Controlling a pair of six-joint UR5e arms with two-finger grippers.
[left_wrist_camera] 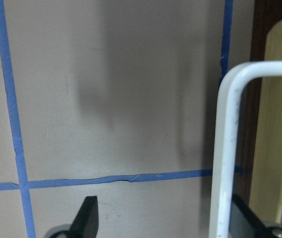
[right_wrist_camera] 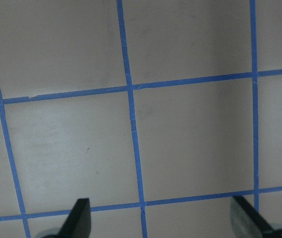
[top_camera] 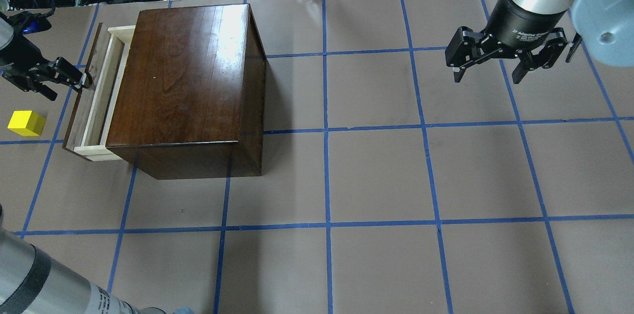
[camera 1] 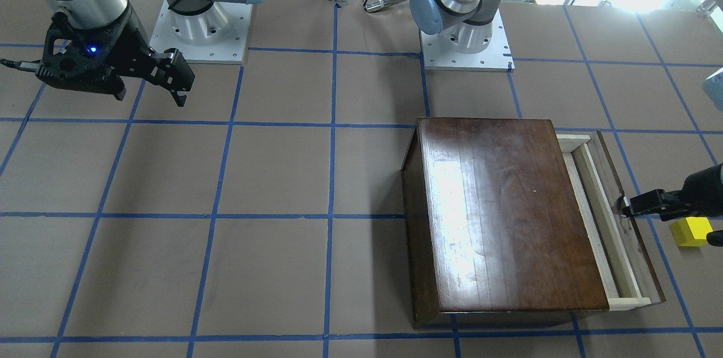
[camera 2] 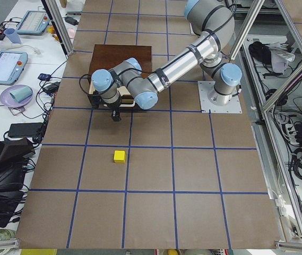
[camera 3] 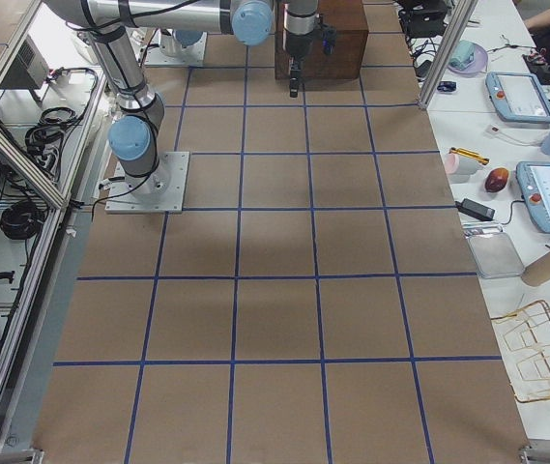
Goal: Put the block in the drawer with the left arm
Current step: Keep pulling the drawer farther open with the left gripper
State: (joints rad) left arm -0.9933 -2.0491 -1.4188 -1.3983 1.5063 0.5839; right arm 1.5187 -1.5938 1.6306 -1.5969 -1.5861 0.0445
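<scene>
At the drawer (top_camera: 99,91) front: left gripper (left_wrist_camera: 165,216), spread wide, is straddling the pull (left_wrist_camera: 227,148); drawer is standing part-open; block (top_camera: 26,123) is lying near; right gripper (top_camera: 487,78) is hanging wide.

Narrow slot into drawer (top_camera: 96,106); box (top_camera: 188,81) top covers rest; left gripper (top_camera: 67,85) crowds its front. Open room above block (top_camera: 26,123), tabletop (top_camera: 376,175) left edge.

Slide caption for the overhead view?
Open left gripper at the front of the partly open drawer; yellow block sits on the table nearby.
</scene>
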